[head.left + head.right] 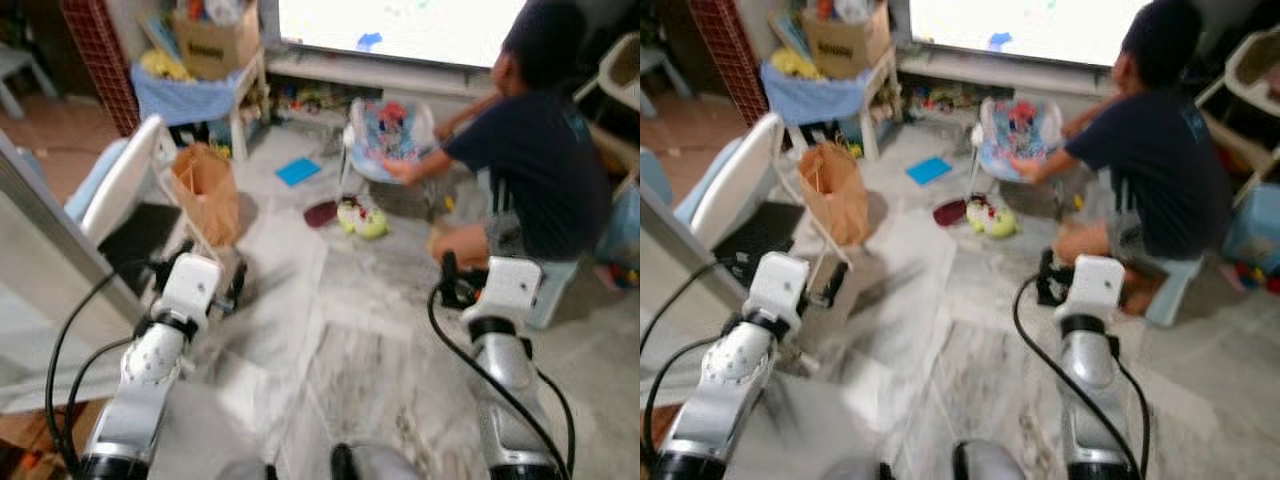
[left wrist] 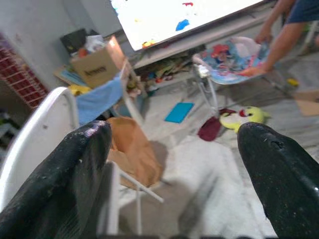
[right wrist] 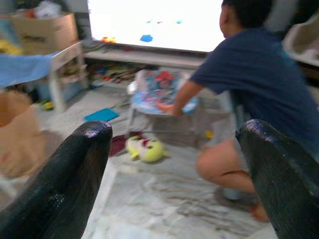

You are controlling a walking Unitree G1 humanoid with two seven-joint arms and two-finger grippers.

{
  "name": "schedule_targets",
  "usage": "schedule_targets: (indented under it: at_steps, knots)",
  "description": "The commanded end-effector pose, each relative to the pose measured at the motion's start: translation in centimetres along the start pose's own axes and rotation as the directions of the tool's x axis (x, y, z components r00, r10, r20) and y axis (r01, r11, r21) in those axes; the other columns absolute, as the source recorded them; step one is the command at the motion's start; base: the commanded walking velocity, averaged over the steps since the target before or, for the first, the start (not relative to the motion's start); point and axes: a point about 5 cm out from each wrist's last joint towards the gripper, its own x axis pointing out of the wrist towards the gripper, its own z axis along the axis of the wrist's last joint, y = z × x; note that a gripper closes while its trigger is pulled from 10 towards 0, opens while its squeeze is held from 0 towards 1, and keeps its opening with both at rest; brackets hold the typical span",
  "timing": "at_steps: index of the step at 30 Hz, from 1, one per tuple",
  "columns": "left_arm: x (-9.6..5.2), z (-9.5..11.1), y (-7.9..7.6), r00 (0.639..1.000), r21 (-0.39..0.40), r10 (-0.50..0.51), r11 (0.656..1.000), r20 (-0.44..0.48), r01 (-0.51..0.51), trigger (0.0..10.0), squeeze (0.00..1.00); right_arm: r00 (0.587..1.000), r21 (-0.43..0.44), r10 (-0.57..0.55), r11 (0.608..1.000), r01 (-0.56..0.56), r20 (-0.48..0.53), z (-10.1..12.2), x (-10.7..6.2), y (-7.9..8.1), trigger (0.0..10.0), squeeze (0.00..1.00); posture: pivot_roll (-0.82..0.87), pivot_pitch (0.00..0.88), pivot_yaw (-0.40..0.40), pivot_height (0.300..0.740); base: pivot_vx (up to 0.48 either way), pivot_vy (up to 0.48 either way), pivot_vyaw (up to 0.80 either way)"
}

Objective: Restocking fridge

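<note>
Both claws, left claw [image 2: 169, 149] and right claw [image 3: 174, 149], are spread wide and empty for transit, the left one nearer the brown paper bag [image 1: 205, 190] upper left.

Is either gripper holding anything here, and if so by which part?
Nothing is held. The left gripper and the right gripper both have their jaws open and empty.

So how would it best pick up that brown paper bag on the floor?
Probably by the top rim of the bag, coming from above. It stands upright with its mouth open upward, so one finger could slip inside and pinch a wall. The left tool is nearer, open and empty. A white chair stands close beside the bag, so a sideways approach looks cramped.
</note>
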Motion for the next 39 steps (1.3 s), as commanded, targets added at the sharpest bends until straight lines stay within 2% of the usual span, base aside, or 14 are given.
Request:
schedule_targets:
  at_steps: [1, 8, 14, 18, 25, 32, 39]
  knots:
    - [0.4, -0.1, 0.3, 1.0, -0.006, -0.007, 1.0, -0.004, 0.007, 10.0, 0.0, 1.0, -0.023, -0.027, 0.999, 0.027, 0.008, 0.2, 0.2, -0.7, 10.0, 0.0, -0.05, 0.012, 0.063, 0.74, 0.0, 0.0, 0.0]
    - [0.2, -0.3, 0.5, 1.0, -0.033, 0.018, 0.999, -0.014, -0.019, 10.0, 0.0, 1.0, -0.019, -0.007, 1.0, 0.007, -0.001, 0.5, -0.2, -1.0, 10.0, 0.0, -0.06, 0.042, 0.021, 0.74, 0.0, 0.0, -0.66]
    - [-1.1, -1.0, 0.4, 0.998, -0.045, 0.046, 0.998, -0.045, -0.048, 10.0, 0.0, 1.0, -0.016, 0.02, 1.0, -0.02, -0.006, 0.9, -0.3, -0.5, 10.0, 0.0, -0.06, 0.046, -0.021, 0.74, 0.0, 0.0, -0.71]
    - [-1.2, -1.4, 0.4, 0.998, -0.047, 0.045, 0.998, -0.054, -0.048, 10.0, 0.0, 0.999, -0.018, 0.029, 0.999, -0.029, -0.016, 0.6, -0.4, -0.2, 10.0, 0.0, -0.06, 0.044, -0.025, 0.74, -0.285, 0.0, -0.55]
    - [0.3, -0.9, 1.1, 0.998, -0.038, 0.052, 0.998, -0.017, -0.053, 10.0, 0.0, 0.999, -0.017, 0.035, 0.999, -0.034, 0.005, 1.0, 0.3, 0.1, 10.0, 0.0, -0.06, 0.054, -0.021, 0.74, -0.302, 0.0, -0.8]
    - [0.6, -0.6, 1.0, 0.999, -0.029, 0.041, 0.999, -0.006, -0.041, 10.0, 0.0, 0.999, -0.024, 0.036, 0.999, -0.036, -0.001, 1.1, 0.3, 0.2, 10.0, 0.0, -0.07, 0.059, -0.019, 0.74, -0.293, 0.0, -0.8]
    - [1.0, -0.3, 0.6, 0.999, -0.031, 0.041, 0.999, 0.015, -0.041, 10.0, 0.0, 0.998, -0.033, 0.058, 0.998, -0.058, 0.004, 1.2, 0.3, 0.5, 10.0, 0.0, -0.07, 0.061, -0.028, 0.74, 0.0, 0.0, -0.8]
